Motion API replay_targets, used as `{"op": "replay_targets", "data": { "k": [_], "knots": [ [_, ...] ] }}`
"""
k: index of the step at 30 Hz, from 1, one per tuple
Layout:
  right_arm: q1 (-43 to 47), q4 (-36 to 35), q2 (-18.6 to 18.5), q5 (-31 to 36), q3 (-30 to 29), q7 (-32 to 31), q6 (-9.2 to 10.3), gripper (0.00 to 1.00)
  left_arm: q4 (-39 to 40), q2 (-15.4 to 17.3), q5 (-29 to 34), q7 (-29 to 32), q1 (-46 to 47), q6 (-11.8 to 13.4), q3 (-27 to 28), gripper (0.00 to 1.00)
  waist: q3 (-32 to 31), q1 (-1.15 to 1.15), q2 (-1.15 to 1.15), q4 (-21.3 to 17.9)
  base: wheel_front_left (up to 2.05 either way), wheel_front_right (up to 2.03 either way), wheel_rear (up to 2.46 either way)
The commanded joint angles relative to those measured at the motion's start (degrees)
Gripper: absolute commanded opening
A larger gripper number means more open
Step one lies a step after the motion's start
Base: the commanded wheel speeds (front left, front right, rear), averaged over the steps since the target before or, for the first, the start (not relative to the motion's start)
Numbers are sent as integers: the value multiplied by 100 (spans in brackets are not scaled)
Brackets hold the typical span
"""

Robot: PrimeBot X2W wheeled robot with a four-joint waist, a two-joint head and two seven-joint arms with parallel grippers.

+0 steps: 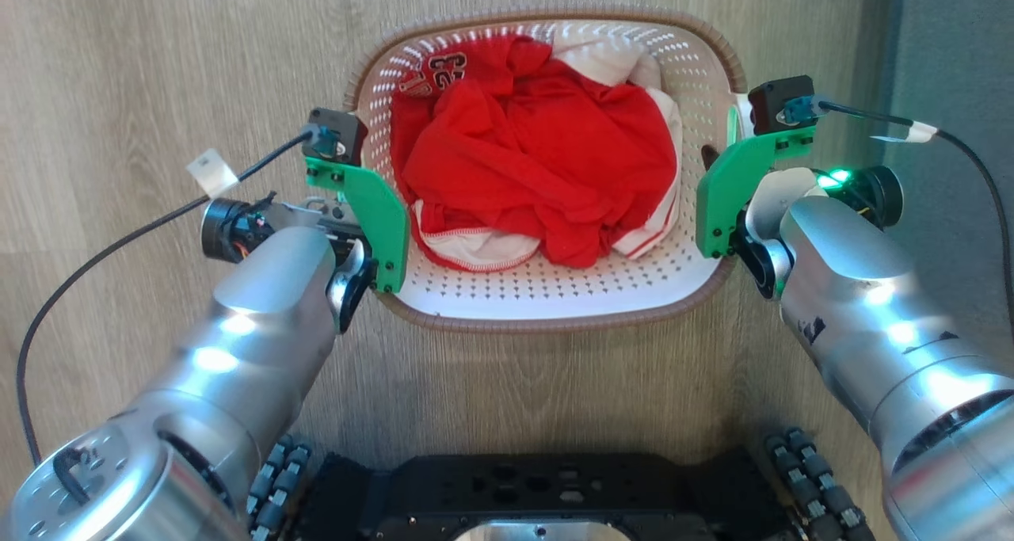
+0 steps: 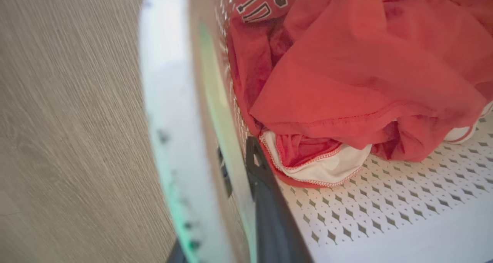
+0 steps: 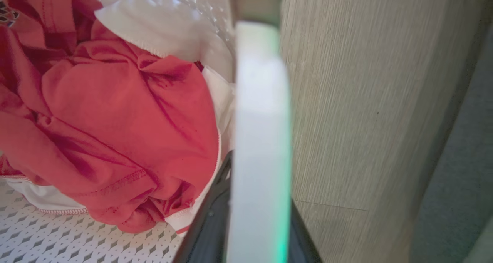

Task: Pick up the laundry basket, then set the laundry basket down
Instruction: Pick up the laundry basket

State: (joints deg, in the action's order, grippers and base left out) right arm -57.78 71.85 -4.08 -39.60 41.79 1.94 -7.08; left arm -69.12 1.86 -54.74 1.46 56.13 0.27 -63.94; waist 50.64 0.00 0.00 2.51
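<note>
The laundry basket [image 1: 554, 321], white and perforated with a brown woven-look rim, sits in the middle of the head view, holding red and white clothes [image 1: 539, 153]. My left gripper [image 1: 379, 208] is at its left side under a green camera mount. In the left wrist view one dark finger [image 2: 264, 201] reaches inside the basket wall, with the blurred white handle [image 2: 173, 101] between the fingers. My right gripper [image 1: 722, 200] mirrors this at the basket's right side. There a dark finger [image 3: 210, 220] lies inside and the white handle [image 3: 260, 139] sits between the fingers. Both grippers look shut on the basket's sides.
Pale wood-look floor [image 1: 158, 66] surrounds the basket. A grey strip [image 1: 951, 50] runs along the far right. My black wheeled base [image 1: 539, 493] lies just below the basket. Thin black cables [image 1: 119, 244] trail from both wrist cameras.
</note>
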Motion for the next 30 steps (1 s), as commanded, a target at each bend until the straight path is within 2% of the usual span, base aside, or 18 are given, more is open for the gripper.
{"op": "replay_targets", "data": {
  "k": [1,10,15,23,30],
  "knots": [
    [362,-1,120,36,227,-109,-41,0,69,102,14,6,-158,-79,-92,0,-155,0,0,-6,0,0,0],
    [647,-38,120,-180,516,-863,-41,0,16,102,-3,307,-452,-360,-505,0,-984,0,0,-40,0,0,0],
    [961,-194,120,-414,707,-1389,-41,0,-44,102,-23,416,-749,-499,-644,0,-1737,0,0,-78,0,0,0],
    [1510,-339,120,-792,1076,-2452,-41,0,-59,102,-78,986,-1367,-717,-797,0,-3019,0,0,-57,0,0,0],
    [1791,-459,120,-1027,1297,-2766,-41,0,107,101,-203,1513,-1746,-769,-859,0,-3835,0,0,6,0,0,0]
  ]
}}
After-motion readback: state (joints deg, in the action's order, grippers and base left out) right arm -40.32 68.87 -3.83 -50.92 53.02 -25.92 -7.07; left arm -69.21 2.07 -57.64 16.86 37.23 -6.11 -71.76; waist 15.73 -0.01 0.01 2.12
